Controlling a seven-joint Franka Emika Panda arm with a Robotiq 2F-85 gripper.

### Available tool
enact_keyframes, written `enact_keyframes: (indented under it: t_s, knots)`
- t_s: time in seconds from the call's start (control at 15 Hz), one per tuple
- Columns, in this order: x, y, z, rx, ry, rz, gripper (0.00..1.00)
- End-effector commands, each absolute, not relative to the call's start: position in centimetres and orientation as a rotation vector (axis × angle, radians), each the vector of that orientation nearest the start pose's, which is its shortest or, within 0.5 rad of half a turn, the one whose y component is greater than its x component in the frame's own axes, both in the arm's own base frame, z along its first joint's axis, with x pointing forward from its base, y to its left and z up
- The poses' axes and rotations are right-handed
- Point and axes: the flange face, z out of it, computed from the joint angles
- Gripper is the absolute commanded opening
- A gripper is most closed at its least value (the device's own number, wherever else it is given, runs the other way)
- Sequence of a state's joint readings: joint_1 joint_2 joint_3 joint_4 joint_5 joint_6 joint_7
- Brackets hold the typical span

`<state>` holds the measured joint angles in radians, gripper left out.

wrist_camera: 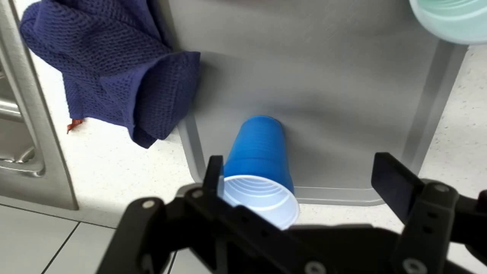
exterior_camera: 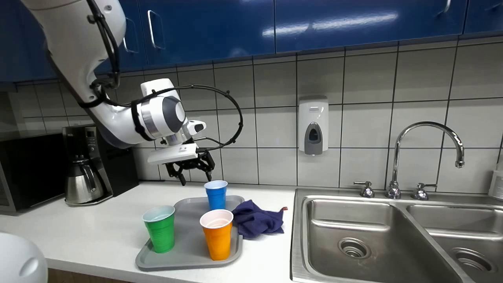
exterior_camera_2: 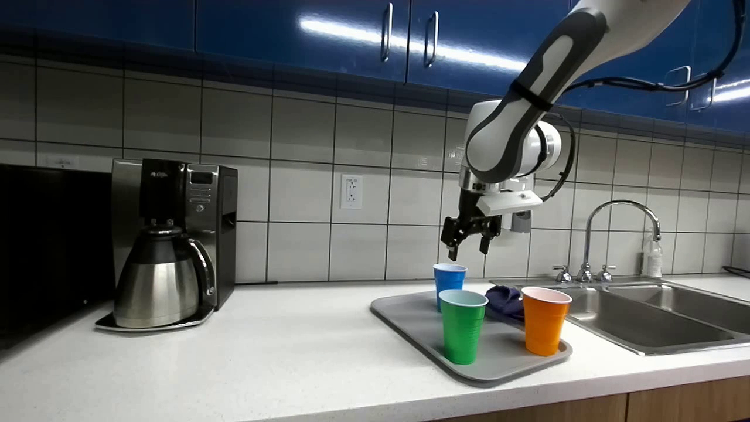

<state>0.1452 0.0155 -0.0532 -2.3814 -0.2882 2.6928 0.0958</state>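
Note:
My gripper [exterior_camera: 196, 181] is open and empty, hanging above the counter; it also shows in an exterior view [exterior_camera_2: 469, 254]. It is nearest to an upright blue cup [exterior_camera: 217, 198], whose rim is just below fingertip height. In the wrist view the blue cup [wrist_camera: 262, 152] appears between the fingers [wrist_camera: 299, 167], close to the left one. The cup stands on a grey tray [exterior_camera: 186, 257] with a green cup [exterior_camera_2: 462, 334] and an orange cup [exterior_camera_2: 544, 322], both upright. Only part of the green cup [wrist_camera: 454, 19] shows in the wrist view. A crumpled dark blue cloth [wrist_camera: 114, 68] overlaps the tray's edge.
A steel double sink [exterior_camera: 297, 236] with a faucet [exterior_camera: 401, 133] is beside the cloth. A soap dispenser [exterior_camera: 313, 125] hangs on the tiled wall. A coffee maker [exterior_camera_2: 164, 281] and a black appliance [exterior_camera: 31, 169] stand on the counter. Blue cabinets [exterior_camera: 212, 27] hang overhead.

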Motion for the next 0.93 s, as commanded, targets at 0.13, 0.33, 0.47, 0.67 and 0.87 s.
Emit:
enact_keyframes:
  t_s: [0.13, 0.33, 0.47, 0.67, 0.87]
  knots:
    - [47.4, 5.0, 36.6, -3.146, -0.505, -0.525, 1.00]
    - [46.2, 4.7, 37.4, -3.113, -0.527, -0.534, 1.00]
    - [45.6, 4.4, 37.8, -3.101, -0.535, -0.526, 1.00]
    - [46.5, 4.8, 37.3, -3.106, -0.512, -0.525, 1.00]
    - [46.2, 4.7, 37.4, -3.103, -0.517, -0.527, 1.00]
